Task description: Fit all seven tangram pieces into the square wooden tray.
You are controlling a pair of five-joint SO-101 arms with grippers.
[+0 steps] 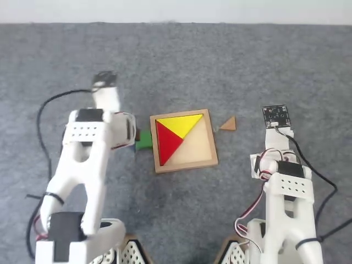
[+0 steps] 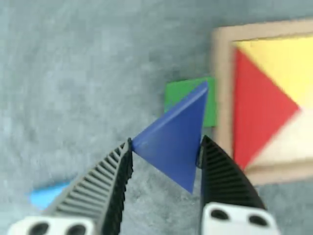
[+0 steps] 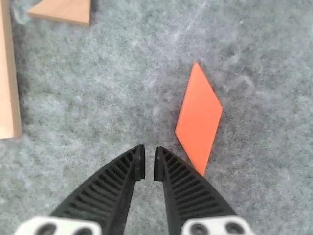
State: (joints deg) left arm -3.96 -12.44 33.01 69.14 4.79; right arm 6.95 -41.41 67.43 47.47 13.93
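Note:
My left gripper (image 2: 166, 144) is shut on a dark blue triangle (image 2: 173, 137), held above the grey mat just beside the square wooden tray (image 2: 222, 98). A green square (image 2: 188, 95) lies under the triangle's tip, against the tray's outer rim. Inside the tray (image 1: 203, 157) a red triangle (image 1: 166, 142) and a yellow triangle (image 1: 179, 125) lie flat, edge to edge. My right gripper (image 3: 149, 164) is shut with nothing in it, close above the mat, next to an orange parallelogram (image 3: 198, 120). A tan triangle (image 1: 228, 124) lies just outside the tray.
A light blue piece (image 2: 46, 196) lies on the mat near my left gripper, away from the tray. The tan triangle (image 3: 63, 11) and the tray's rim (image 3: 7, 73) are beyond my right gripper. Grey mat (image 1: 181, 66) covers the table, open at the far side.

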